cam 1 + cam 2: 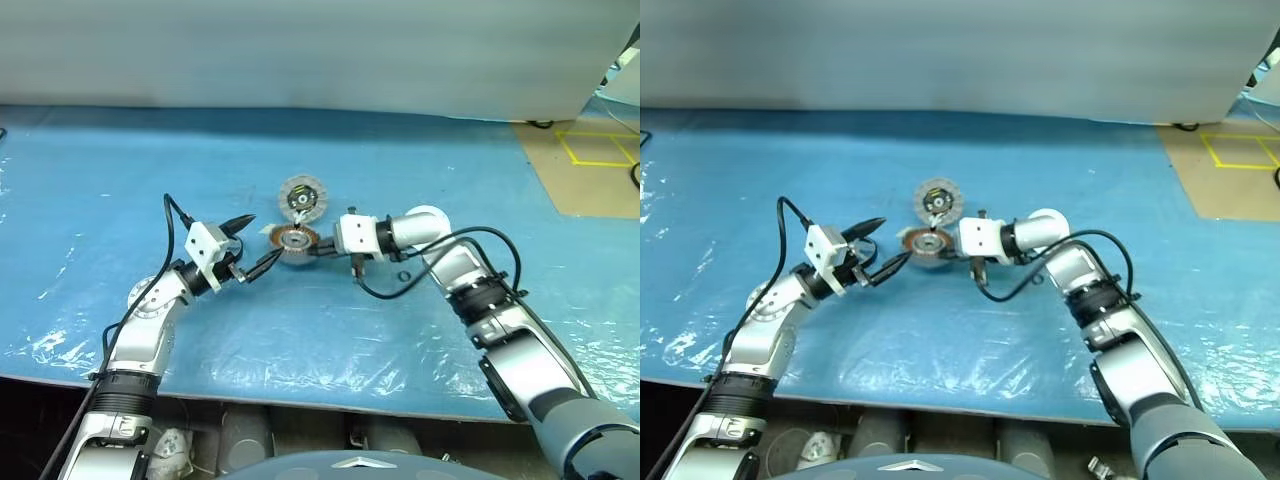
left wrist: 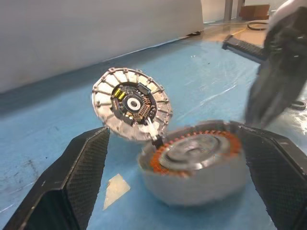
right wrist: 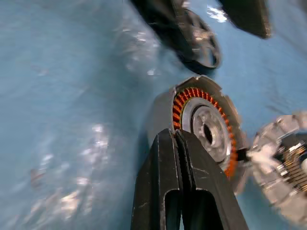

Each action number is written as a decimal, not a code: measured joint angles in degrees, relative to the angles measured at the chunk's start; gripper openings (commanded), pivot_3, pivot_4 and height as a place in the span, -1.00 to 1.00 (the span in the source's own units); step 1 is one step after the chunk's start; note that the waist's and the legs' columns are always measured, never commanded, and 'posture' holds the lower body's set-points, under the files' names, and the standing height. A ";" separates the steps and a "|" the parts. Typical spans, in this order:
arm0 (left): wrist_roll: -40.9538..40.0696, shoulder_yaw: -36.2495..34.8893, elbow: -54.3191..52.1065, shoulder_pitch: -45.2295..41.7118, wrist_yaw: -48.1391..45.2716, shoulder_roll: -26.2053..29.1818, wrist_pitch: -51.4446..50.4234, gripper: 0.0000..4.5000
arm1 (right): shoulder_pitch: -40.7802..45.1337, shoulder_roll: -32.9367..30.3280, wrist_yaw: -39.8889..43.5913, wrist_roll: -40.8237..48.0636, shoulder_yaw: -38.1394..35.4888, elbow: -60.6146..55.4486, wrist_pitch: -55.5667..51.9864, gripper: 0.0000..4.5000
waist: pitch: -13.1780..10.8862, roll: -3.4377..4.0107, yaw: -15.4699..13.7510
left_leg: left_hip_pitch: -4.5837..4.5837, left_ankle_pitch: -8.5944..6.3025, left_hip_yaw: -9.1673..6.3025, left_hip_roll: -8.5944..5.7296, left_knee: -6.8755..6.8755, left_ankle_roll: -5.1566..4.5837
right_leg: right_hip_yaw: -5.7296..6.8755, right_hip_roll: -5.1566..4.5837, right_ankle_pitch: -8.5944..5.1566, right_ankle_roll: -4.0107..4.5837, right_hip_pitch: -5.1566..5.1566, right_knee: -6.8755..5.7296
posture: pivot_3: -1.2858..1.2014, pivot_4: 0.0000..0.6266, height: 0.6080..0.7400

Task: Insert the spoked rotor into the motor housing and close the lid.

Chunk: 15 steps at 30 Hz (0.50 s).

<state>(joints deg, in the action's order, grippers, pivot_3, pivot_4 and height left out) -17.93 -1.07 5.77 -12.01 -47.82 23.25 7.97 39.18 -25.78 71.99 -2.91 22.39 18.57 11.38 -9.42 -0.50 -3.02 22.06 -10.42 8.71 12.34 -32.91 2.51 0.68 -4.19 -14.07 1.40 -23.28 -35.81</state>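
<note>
A blue plastic-covered counter [image 1: 420, 330] carries the motor housing [image 1: 294, 243], its copper windings up. The lid [image 1: 301, 198] stands tilted open just behind the housing, joined to it at the rim. The left claw [image 1: 248, 243] is spread, its 2 fingers flanking the housing. The right claw [image 3: 178, 143], pressed together, grips the rim at the housing's opposite side. The spoked rotor [image 3: 199, 40] lies just beside the housing, toward the left claw, which looks nearer to it.

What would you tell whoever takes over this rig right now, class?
Left hand: open, straddling the motor housing, not gripping.
Right hand: shut, gripping the housing's rim.
Lid: still off, tilted up at the housing's rim.
Spoked rotor: cannot tell whether it is seated.
Done: nothing confirmed.
To do: check the rotor, then close the lid.
</note>
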 measured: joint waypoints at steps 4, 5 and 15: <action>-0.54 -0.19 -1.07 0.92 -0.19 0.30 -0.97 1.00 | -4.49 -1.81 1.80 -0.17 1.37 -2.36 -1.37 -0.99 | 0.00 0.00 0.12 | -0.04 -0.19 0.00 0.00 -0.07 -0.03 | -0.05 0.00 -0.01 0.01 0.00 -0.01 | 0.03 -0.52 1.00; -0.66 -0.18 -1.28 1.01 -0.24 0.29 -1.17 1.00 | -5.14 -1.79 1.59 -0.25 1.57 -2.79 -1.72 -0.99 | 0.00 0.00 0.35 | -0.05 -0.20 0.01 0.00 -0.08 -0.03 | -0.08 0.00 -0.01 0.01 0.00 -0.01 | 0.03 -0.52 1.00; -0.82 0.13 -2.21 1.34 -0.56 0.33 -2.14 1.00 | -5.61 2.51 -4.95 4.06 -2.13 -7.79 -8.96 -0.15 | 0.00 0.00 0.20 | -0.05 -0.17 0.02 -0.05 -0.09 -0.04 | -0.12 -0.01 0.00 0.02 0.02 0.04 | 0.03 -0.52 1.00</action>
<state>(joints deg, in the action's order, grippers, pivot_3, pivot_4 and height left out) -18.75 -0.94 3.56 -10.68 -48.38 23.58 5.83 33.58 -23.27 67.04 1.15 20.25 10.79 2.41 -9.42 -0.50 -2.82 22.01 -10.59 8.73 12.29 -33.00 2.48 0.56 -4.20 -14.08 1.41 -23.26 -35.77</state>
